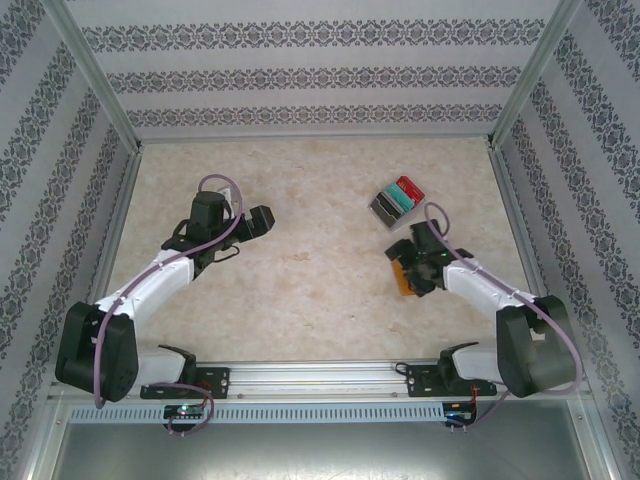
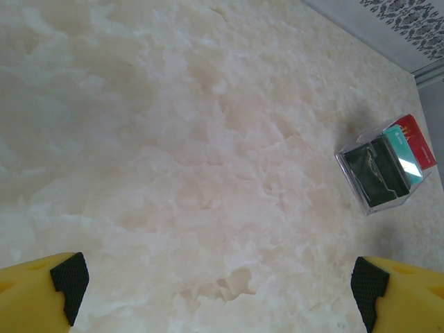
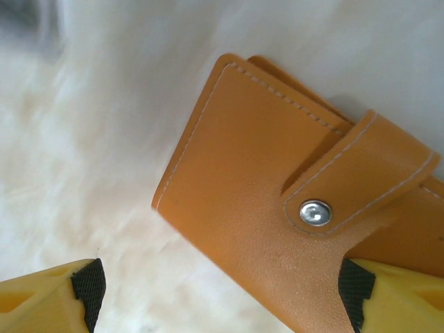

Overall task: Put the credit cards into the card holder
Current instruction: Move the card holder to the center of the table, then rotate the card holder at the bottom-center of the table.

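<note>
The credit cards [image 1: 397, 198] stand in a clear plastic box at the right rear of the table, with red, teal and black faces showing; in the left wrist view the credit cards [image 2: 385, 170] lie far to the right. The card holder [image 1: 403, 278], an orange-tan wallet, rests on the table in front of them. It is folded shut, its strap snapped by a silver stud [image 3: 316, 212]. My right gripper [image 1: 412, 262] hovers open just above the card holder [image 3: 263, 201], whose near corner lies between the fingers [image 3: 357, 291]. My left gripper [image 1: 255, 222] stands open over bare table at the left.
The marble-look tabletop [image 1: 320, 270] is bounded by patterned walls and metal posts [image 1: 95, 75]. A metal rail [image 1: 320, 372] with both arm bases runs along the near edge. Bare table lies under the left gripper [image 2: 218, 291].
</note>
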Robot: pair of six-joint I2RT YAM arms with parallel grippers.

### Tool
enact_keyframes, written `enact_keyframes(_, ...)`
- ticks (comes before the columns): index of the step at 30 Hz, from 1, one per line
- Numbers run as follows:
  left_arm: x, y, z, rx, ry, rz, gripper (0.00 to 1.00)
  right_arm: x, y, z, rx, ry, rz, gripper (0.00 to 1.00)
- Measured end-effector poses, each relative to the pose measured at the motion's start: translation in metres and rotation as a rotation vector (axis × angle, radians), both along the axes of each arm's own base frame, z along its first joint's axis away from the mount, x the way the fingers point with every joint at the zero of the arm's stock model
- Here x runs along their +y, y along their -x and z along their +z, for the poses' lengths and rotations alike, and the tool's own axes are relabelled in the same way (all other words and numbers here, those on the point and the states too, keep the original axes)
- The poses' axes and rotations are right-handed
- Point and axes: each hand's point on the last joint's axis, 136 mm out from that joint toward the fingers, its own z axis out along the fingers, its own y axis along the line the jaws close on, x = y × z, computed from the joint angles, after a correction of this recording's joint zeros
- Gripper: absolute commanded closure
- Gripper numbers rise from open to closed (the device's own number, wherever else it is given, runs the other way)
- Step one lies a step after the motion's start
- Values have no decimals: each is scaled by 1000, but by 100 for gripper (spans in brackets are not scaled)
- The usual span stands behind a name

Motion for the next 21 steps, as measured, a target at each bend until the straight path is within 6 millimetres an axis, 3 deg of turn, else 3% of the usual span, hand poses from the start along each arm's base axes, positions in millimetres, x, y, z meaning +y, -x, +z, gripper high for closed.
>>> enact_keyframes(3, -3, -2, -2, 11, 6, -10, 1, 46, 3, 6, -14, -81, 99, 14)
enact_keyframes(6, -9, -6, -5, 30, 21, -28, 1, 71, -4, 19, -7, -88, 207, 17)
enact_keyframes(8, -16, -8, -6, 39, 32, -49, 1, 68, -17, 36, -59, -27, 260, 21)
enact_keyframes(11, -28, -8, -8, 55, 50, -88, 0, 42, -30, 52, -135, 66, 289, 32)
enact_keyframes(15, -50, -6, -18, 101, 75, -150, 5, 12, -39, 43, -140, 101, 326, 43)
enact_keyframes(21, -88, 2, -32, 173, 132, -247, 10, 35, -34, 9, -46, 120, 506, 51)
